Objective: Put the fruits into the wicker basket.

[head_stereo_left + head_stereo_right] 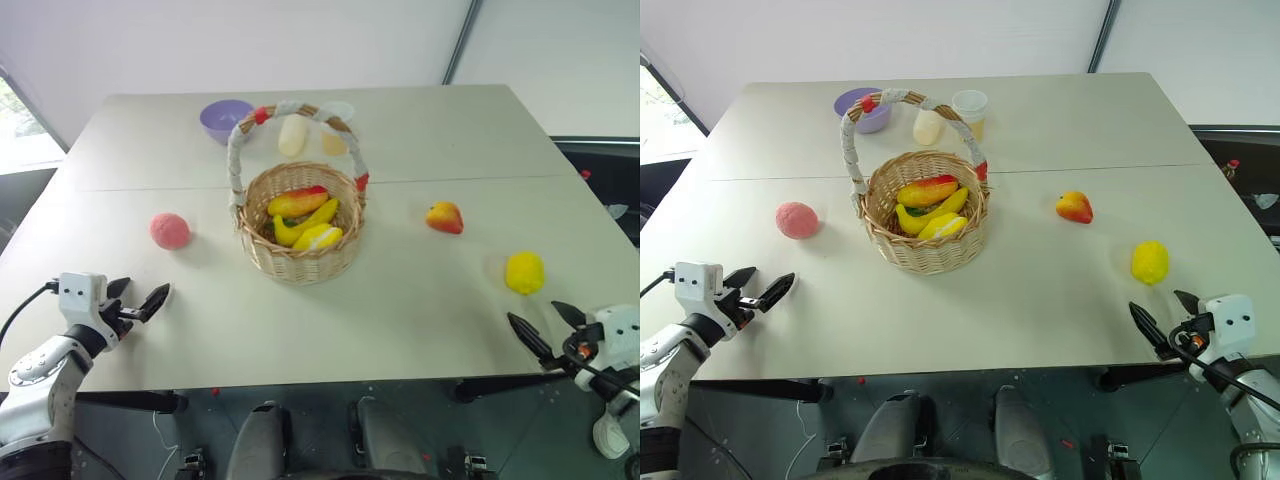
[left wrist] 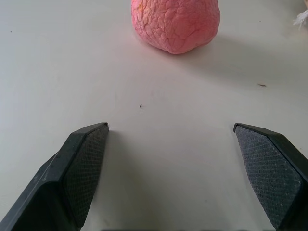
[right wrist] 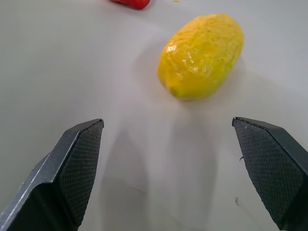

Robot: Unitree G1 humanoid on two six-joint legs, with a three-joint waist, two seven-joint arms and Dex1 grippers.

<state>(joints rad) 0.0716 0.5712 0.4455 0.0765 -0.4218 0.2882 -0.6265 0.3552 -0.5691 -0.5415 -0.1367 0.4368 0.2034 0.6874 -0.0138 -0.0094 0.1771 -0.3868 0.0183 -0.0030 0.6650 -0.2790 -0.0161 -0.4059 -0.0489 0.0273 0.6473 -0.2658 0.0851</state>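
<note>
left gripper (image 1: 143,301) wide open, empty; peach (image 1: 170,230) straight ahead of it | right gripper (image 1: 545,328) wide open, empty; lemon (image 1: 525,271) just ahead, long axis slanting across the jaws | wicker basket (image 1: 300,262) mid-table

Two black textured fingers (image 2: 84,168) of left hand (image 2: 171,168) spread wide, empty, over pale tabletop (image 2: 72,62), wrinkled pink round peach (image 2: 175,21) well ahead, untouched
</note>
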